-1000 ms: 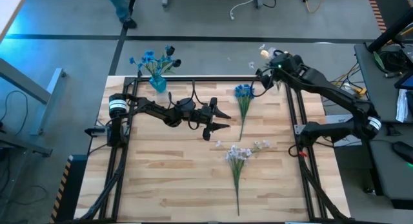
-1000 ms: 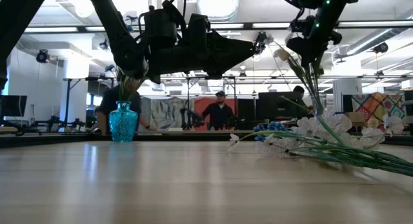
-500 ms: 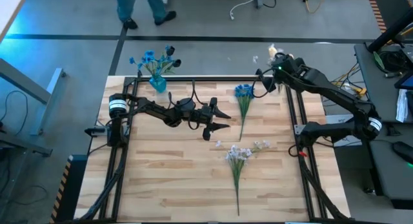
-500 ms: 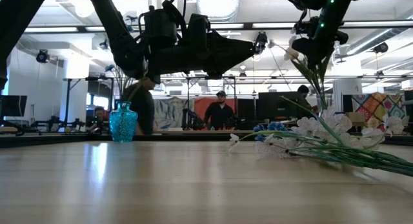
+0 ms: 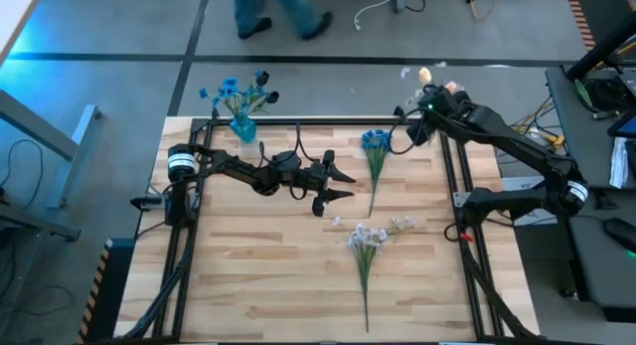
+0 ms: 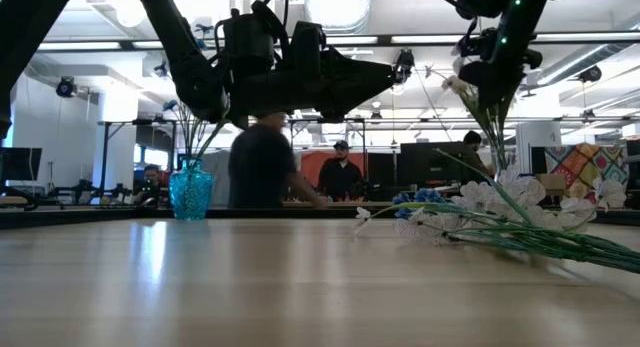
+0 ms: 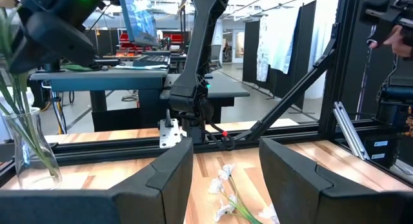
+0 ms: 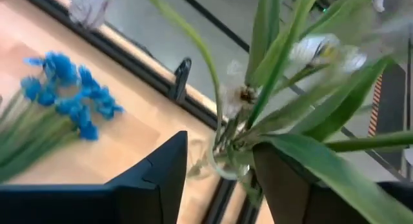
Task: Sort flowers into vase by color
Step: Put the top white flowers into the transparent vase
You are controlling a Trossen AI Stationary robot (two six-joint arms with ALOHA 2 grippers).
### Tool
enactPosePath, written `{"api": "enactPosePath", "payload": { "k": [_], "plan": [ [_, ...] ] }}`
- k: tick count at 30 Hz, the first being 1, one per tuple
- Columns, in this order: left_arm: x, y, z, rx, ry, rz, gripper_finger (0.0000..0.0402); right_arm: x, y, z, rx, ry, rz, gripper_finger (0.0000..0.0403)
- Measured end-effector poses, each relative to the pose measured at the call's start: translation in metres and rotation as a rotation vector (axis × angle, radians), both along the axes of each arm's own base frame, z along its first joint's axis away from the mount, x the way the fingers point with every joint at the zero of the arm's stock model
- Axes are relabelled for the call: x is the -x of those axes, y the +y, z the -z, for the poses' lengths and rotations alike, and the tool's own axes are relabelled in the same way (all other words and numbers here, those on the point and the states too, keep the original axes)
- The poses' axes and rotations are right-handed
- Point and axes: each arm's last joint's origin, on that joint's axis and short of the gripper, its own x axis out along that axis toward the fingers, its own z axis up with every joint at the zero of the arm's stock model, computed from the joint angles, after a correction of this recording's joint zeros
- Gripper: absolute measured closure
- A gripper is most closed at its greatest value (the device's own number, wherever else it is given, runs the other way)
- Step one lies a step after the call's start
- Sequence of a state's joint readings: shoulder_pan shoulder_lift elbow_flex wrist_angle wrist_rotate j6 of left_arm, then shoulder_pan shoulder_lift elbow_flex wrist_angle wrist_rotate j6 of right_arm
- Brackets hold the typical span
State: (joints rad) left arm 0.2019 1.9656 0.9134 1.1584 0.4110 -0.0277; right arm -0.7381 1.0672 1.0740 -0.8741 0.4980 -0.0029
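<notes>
Two loose sprigs, blue and white, lie mid-frame on the table; light and floppy, best pinched low on the stem, while both grippers, left and right, stand spread.

Person walking past in the low view is just a dark smear. From above, that person is cut off by the top edge, legs only. Right wrist view: tulip sprig is blurry, leaves run out of frame, so the grip is anyone's guess.
</notes>
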Motion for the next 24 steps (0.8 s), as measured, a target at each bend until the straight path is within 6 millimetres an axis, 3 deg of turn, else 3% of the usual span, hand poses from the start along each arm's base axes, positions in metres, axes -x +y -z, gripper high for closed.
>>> {"api": "enactPosePath", "payload": {
  "k": [8,18,24],
  "plan": [
    [0.0,0.0,0.0,0.0,0.0,0.0,0.0238,0.005,0.005,0.003,-0.049,0.056,0.0,0.0256],
    [0.0,0.0,0.0,0.001,0.002,0.0,0.0238,0.01,0.01,-0.002,-0.035,0.045,-0.012,0.0386],
    [0.0,0.0,0.001,0.002,0.007,0.0,0.0238,0.008,0.019,-0.005,-0.034,0.031,-0.05,0.039]
  ]
}}
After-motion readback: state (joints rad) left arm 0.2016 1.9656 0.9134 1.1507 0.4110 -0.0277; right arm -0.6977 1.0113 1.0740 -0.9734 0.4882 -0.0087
